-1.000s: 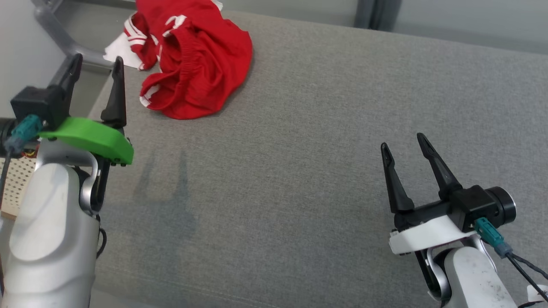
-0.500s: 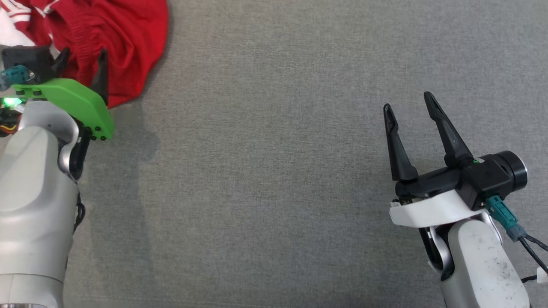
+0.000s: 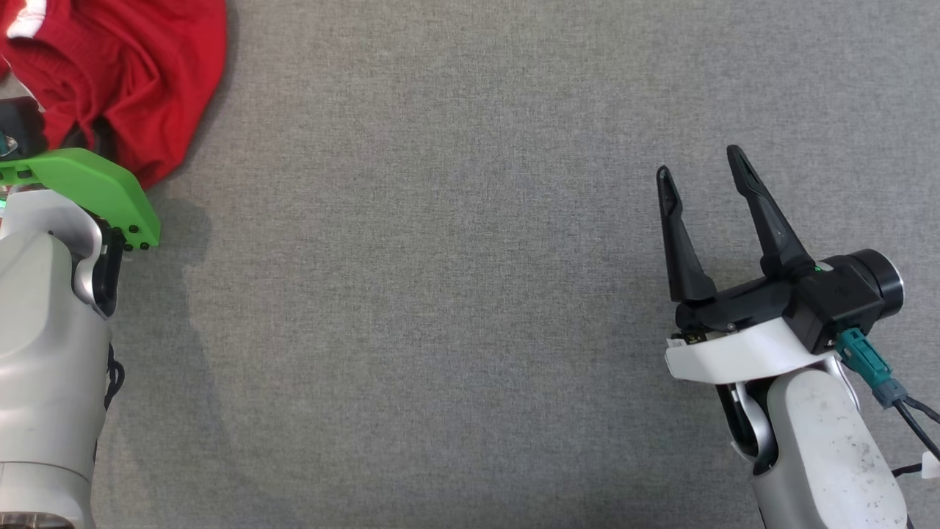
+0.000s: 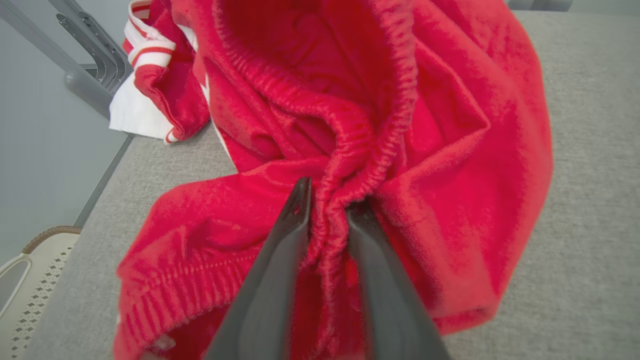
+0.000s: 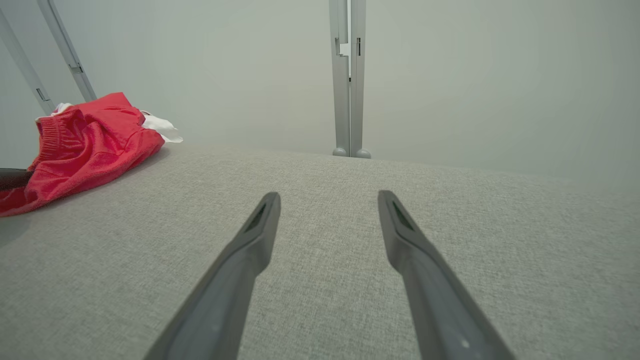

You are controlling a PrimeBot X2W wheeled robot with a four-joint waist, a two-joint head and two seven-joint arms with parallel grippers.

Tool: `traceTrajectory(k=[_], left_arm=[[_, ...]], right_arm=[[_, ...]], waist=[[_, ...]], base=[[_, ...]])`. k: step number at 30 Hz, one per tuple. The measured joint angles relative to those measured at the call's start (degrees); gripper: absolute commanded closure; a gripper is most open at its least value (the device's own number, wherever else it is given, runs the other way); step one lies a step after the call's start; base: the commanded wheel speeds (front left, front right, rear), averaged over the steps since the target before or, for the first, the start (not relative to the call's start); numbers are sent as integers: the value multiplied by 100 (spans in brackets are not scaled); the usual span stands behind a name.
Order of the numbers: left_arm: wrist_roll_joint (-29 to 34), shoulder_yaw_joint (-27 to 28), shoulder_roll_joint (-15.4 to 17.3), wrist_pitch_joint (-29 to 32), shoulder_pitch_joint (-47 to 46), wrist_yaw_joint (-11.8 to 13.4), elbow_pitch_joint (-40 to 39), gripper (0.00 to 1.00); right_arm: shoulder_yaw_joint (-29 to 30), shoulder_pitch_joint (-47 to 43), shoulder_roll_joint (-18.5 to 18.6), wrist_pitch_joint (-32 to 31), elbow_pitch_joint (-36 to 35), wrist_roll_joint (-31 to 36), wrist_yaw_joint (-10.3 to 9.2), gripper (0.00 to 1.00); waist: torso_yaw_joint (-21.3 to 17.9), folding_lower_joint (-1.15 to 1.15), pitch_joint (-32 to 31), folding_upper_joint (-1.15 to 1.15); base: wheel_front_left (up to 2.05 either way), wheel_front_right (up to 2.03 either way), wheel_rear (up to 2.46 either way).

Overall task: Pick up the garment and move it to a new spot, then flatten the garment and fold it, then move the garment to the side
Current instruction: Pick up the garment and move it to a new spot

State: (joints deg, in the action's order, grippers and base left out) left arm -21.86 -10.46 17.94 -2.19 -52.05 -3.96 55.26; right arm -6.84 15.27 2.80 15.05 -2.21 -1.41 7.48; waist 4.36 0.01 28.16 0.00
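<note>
The red garment [image 3: 139, 73] lies in a crumpled heap at the far left corner of the grey cloth-covered counter [image 3: 440, 294]. Its gathered elastic waistband gapes open towards the left arm. The left pincer [image 4: 327, 200] has its two dark fingers drawn narrow, with a fold of that waistband nipped between them. From the head view, its green mount [image 3: 88, 192] sits at the heap's near edge. White-and-red striped trim [image 4: 147, 47] shows at the garment's back edge, but the white markings are too creased for any lettering or label to be read. A white scrap [image 4: 132, 115], cloth or paper, pokes out from behind the heap beside a grey metal frame leg [image 4: 85, 80]. The right pincer [image 3: 699, 163] is well apart, out at the right side of the counter. Its fingers are spread wide with nothing between them, pointing across bare grey fabric towards an upright grey post [image 5: 348, 75] at the back edge.
</note>
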Motion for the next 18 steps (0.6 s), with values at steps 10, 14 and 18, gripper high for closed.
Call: traceTrajectory(k=[10,14,18], left_arm=[[-22,-315,-107,-813,188,-267,-385,100],[51,-673,-229,-1007,427,-314,-809,100],[49,-975,-355,-1103,617,-333,-1403,100]], right_arm=[[109,-157,1,0,159,-102,1,0],[176,-352,1,0,196,-129,0,0],[289,-580,1,0,236,-137,0,0]], waist=[[-10,0,-516,0],[-28,-1,-846,0],[-68,-1,-1216,0]], base=[[0,0,0],[0,0,0],[0,0,0]])
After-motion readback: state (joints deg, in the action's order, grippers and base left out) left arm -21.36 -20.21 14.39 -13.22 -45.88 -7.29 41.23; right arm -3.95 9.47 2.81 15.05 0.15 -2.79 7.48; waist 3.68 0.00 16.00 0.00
